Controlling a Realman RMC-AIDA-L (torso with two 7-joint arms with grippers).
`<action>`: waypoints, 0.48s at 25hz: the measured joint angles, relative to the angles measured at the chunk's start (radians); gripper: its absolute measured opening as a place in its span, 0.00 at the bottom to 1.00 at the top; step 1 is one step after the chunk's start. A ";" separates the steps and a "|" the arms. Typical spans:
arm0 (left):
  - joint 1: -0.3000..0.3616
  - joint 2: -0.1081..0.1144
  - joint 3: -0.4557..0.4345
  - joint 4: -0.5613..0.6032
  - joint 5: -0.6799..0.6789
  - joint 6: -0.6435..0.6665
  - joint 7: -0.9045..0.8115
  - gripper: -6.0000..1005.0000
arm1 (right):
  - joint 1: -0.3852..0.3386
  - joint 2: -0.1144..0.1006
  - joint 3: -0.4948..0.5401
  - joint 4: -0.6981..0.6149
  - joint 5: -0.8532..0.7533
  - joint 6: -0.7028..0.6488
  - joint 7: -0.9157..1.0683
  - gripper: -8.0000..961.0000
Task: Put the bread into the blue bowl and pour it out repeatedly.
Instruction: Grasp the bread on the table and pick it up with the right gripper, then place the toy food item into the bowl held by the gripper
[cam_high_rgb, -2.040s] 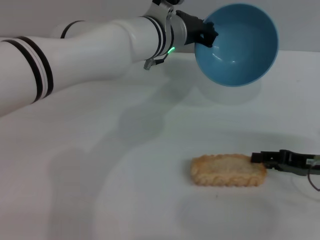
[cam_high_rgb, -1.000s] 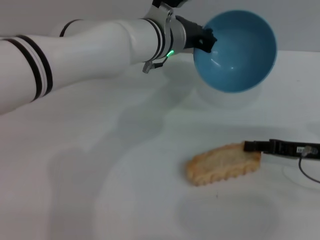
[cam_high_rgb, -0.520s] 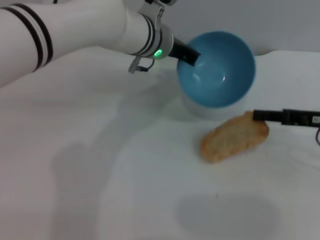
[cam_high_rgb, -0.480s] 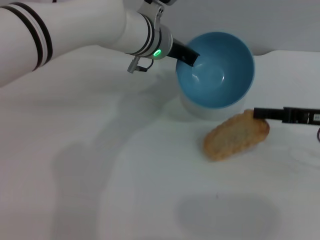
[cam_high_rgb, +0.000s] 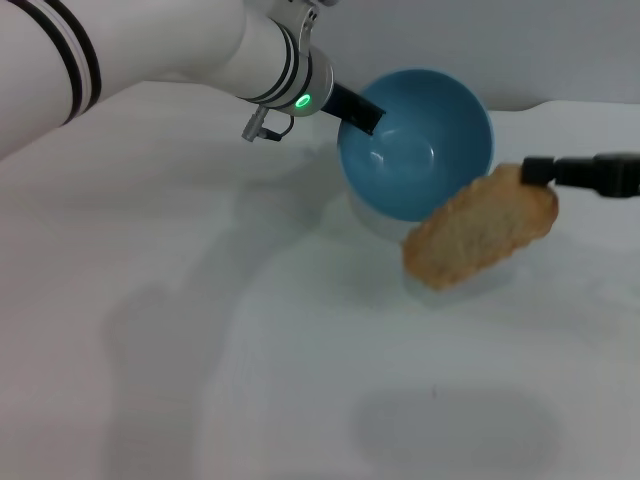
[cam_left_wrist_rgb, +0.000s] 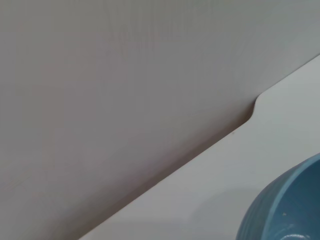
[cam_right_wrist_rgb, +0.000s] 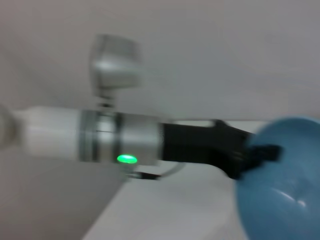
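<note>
The blue bowl (cam_high_rgb: 420, 140) is held up at the back middle, tilted with its opening toward me. My left gripper (cam_high_rgb: 362, 113) is shut on its far-left rim. The bowl's rim also shows in the left wrist view (cam_left_wrist_rgb: 287, 205) and in the right wrist view (cam_right_wrist_rgb: 280, 185), where the left gripper (cam_right_wrist_rgb: 257, 152) clamps it. The bread (cam_high_rgb: 480, 238), a golden-brown loaf, hangs tilted in the air just below and right of the bowl. My right gripper (cam_high_rgb: 537, 171) is shut on its upper right end.
The white table (cam_high_rgb: 200, 350) spreads below, with soft shadows under the bowl and the bread. A grey wall (cam_left_wrist_rgb: 125, 75) stands behind the table's far edge.
The right gripper has lifted the bread off the table and carried it up toward the bowl. The left gripper has brought the bowl lower and to the left.
</note>
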 joint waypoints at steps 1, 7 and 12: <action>-0.001 0.000 0.000 0.000 0.000 0.003 0.000 0.01 | -0.005 0.000 0.002 -0.034 0.012 -0.018 0.014 0.08; -0.022 0.001 0.006 -0.020 0.001 0.082 0.000 0.01 | -0.021 -0.003 0.041 -0.149 0.038 -0.030 0.051 0.04; -0.035 -0.010 0.009 -0.013 -0.003 0.151 0.000 0.01 | -0.011 -0.005 0.047 -0.134 0.044 -0.009 0.051 0.04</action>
